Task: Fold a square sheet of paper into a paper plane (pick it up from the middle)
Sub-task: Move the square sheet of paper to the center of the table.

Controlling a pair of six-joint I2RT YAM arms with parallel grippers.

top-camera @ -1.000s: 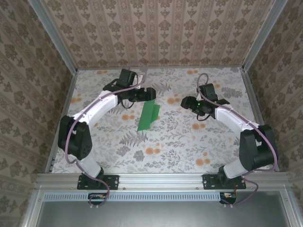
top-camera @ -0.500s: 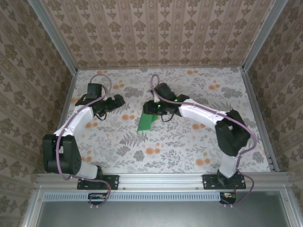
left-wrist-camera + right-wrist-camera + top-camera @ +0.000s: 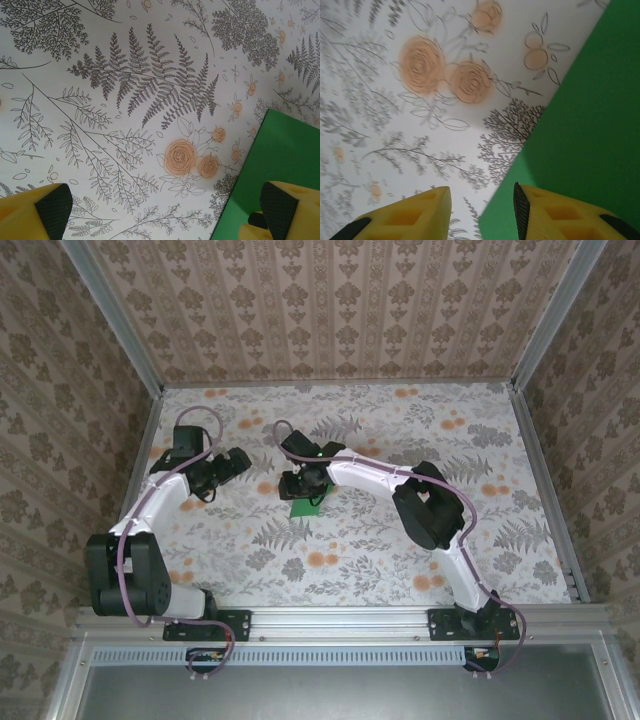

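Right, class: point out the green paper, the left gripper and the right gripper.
green paper (image 3: pixel 272 160), left wrist view, on its flat face.
left gripper (image 3: pixel 165 212), left wrist view, midway between its fingertips.
right gripper (image 3: pixel 480 200), right wrist view, midway between its fingertips.

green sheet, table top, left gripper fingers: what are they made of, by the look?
Sheet: thin paper, plain matte green, lying flat with a sharp straight edge.
Table: smooth matte covering with a printed floral pattern; paper or vinyl, cannot tell.
Left gripper fingers: yellow, probably plastic; the dark textured pads are likely rubber or foam.
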